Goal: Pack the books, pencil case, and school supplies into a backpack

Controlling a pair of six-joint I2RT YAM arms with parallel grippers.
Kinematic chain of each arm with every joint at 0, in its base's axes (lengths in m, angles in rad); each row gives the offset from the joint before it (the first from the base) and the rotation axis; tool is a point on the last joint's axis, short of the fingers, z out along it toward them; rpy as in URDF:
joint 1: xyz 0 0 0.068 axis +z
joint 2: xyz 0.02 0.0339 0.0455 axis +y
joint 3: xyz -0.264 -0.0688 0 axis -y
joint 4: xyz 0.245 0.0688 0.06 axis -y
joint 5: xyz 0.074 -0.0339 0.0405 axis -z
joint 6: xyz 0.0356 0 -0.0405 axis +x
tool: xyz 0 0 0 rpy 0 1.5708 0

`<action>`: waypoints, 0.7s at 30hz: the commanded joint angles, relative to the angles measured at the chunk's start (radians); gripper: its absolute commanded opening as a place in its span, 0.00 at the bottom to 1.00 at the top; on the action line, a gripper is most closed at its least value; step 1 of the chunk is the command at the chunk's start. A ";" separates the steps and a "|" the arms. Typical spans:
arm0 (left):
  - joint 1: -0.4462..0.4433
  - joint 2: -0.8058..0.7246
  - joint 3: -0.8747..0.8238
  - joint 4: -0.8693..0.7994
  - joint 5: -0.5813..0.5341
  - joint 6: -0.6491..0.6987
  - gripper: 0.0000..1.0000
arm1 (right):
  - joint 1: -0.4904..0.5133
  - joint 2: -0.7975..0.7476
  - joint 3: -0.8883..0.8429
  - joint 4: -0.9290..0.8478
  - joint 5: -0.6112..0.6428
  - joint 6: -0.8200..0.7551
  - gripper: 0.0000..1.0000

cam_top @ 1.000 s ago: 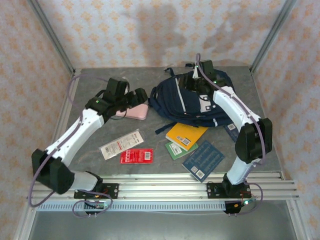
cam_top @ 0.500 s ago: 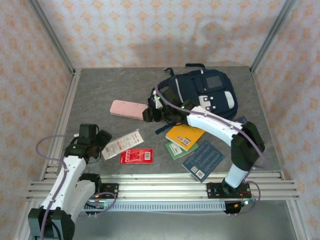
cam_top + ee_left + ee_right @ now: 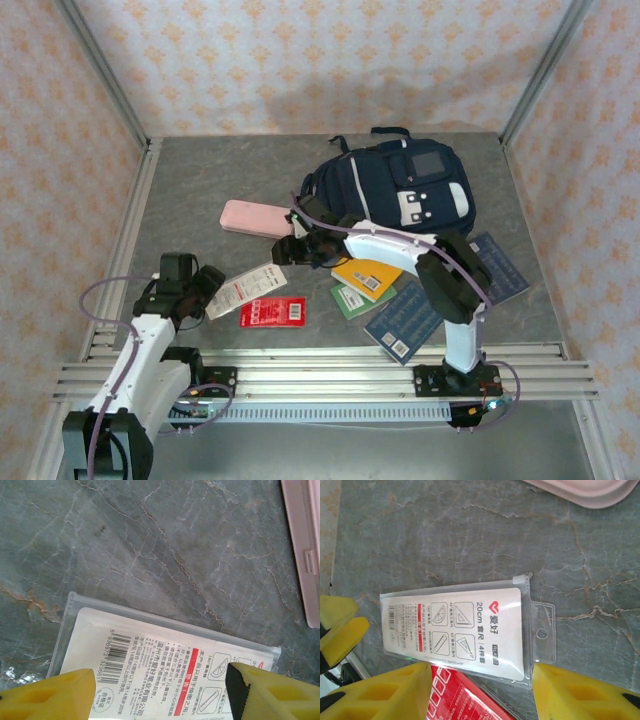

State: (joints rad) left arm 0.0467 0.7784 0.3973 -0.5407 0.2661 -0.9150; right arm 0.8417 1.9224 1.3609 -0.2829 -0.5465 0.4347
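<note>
From above, the large navy-blue fabric backpack [image 3: 400,190] lies at the far side of the grey table [image 3: 200,180], with a flat pink pencil case [image 3: 252,218] to its left. An orange-yellow softcover book [image 3: 372,272], a small green book [image 3: 348,298] and a dark blue book [image 3: 405,320] lie before it. The left gripper [image 3: 207,286] and right gripper [image 3: 290,250] flank the white plastic packet [image 3: 245,288], and a bright red packet [image 3: 272,312] lies just beside it.

At the left wrist, 2 yellow fingers [image 3: 45,695] stand wide apart over the white plastic packet.

At the right wrist, the jaws also gape wide, holding nothing, above both packets.

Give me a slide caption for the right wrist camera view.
Open right end effector poised over the white packet, red packet alongside.
</note>
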 commanded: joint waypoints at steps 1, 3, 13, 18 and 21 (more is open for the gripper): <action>0.008 0.016 -0.033 0.016 0.006 0.025 0.69 | 0.003 0.047 0.038 0.015 -0.017 0.026 0.56; 0.013 0.021 -0.048 0.031 0.004 0.028 0.70 | 0.003 0.079 0.059 0.005 -0.038 0.034 0.57; 0.021 0.101 -0.102 0.127 0.004 0.027 0.69 | 0.003 0.202 0.140 -0.094 -0.015 -0.001 0.61; 0.021 0.114 -0.104 0.133 0.008 0.037 0.69 | 0.003 0.235 0.149 -0.067 -0.140 0.012 0.61; 0.021 0.114 -0.104 0.134 0.013 0.038 0.69 | 0.007 0.252 0.139 -0.003 -0.282 0.041 0.60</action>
State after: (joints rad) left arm 0.0551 0.8669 0.3309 -0.4671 0.2802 -0.9024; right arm 0.8322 2.1300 1.4910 -0.3286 -0.6636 0.4538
